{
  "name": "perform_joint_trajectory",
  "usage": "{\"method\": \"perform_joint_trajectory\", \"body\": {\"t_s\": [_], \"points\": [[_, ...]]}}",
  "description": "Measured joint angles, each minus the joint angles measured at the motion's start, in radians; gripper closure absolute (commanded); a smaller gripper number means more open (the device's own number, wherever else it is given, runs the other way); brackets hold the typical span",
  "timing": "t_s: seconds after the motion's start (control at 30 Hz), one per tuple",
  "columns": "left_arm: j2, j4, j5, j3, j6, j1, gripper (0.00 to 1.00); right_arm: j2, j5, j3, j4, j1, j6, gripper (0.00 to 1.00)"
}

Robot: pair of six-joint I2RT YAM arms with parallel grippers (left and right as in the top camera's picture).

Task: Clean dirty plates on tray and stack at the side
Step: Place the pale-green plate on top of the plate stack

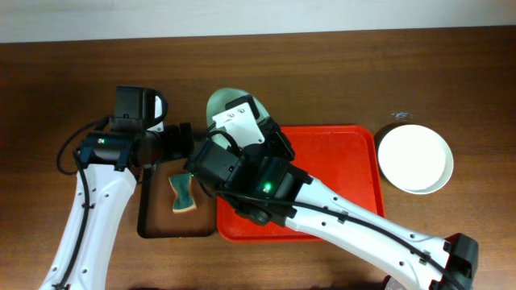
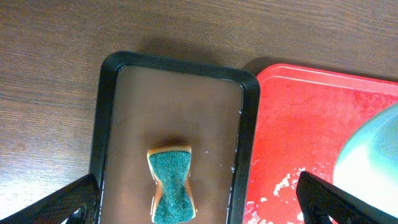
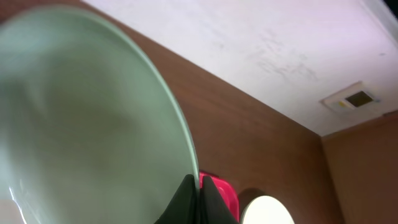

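Observation:
My right gripper [image 3: 198,194] is shut on the rim of a pale mint plate [image 3: 81,112] and holds it tilted on edge. From overhead, this plate [image 1: 224,100] shows above the red tray's [image 1: 339,173] far left corner, mostly hidden by the right gripper [image 1: 235,121]. A stack of white plates [image 1: 415,157] sits on the table right of the tray. My left gripper [image 2: 199,208] is open and empty above a green sponge [image 2: 172,183]. The held plate's edge [image 2: 373,158] shows at the right of the left wrist view, over the red tray [image 2: 305,124], which has white flecks.
A smaller brown tray with a black rim [image 1: 149,217] lies left of the red tray and holds the sponge [image 1: 184,196]. The left gripper [image 1: 181,138] hovers over its far end. The right arm crosses the red tray from the front right.

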Motion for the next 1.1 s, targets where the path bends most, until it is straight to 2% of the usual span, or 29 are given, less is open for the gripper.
{"method": "perform_joint_trajectory", "body": {"t_s": [0.23,0.27,0.4,0.47,0.57,0.6,0.73,0.83,0.93,1.03,1.1], "points": [[0.0,0.0,0.0,0.0,0.0,0.0,0.01,0.005,0.006,0.0,-0.08,-0.022,0.029,0.96],[0.0,0.0,0.0,0.0,0.0,0.0,0.01,0.006,0.036,-0.002,-0.138,-0.026,0.086,0.96],[0.0,0.0,0.0,0.0,0.0,0.0,0.01,0.006,-0.04,-0.008,-0.135,-0.048,0.182,0.96],[0.0,-0.002,0.0,0.0,0.0,0.0,0.01,0.006,-0.151,-0.021,-0.136,-0.134,0.251,0.96],[0.0,0.0,0.0,0.0,0.0,0.0,0.01,0.01,-0.435,-0.021,-0.144,-0.391,0.288,0.96],[0.0,0.0,0.0,0.0,0.0,0.0,0.01,0.011,-0.578,-0.021,-0.154,-0.532,0.281,0.96],[0.0,0.0,0.0,0.0,0.0,0.0,0.01,0.015,-0.93,-0.021,-0.17,-1.041,0.181,0.96],[0.0,0.0,0.0,0.0,0.0,0.0,0.01,0.015,-1.023,-0.021,-0.233,-1.307,0.108,0.96],[0.0,0.0,0.0,0.0,0.0,0.0,0.01,0.014,-1.034,-0.071,-0.22,-1.474,0.067,0.96],[0.0,0.001,-0.001,0.0,0.0,0.0,0.01,0.018,-1.03,-0.256,-0.104,-1.602,0.056,0.96],[0.0,-0.001,0.0,0.0,0.0,0.0,0.01,0.018,-1.031,-0.413,0.038,-1.657,0.052,0.96]]}}
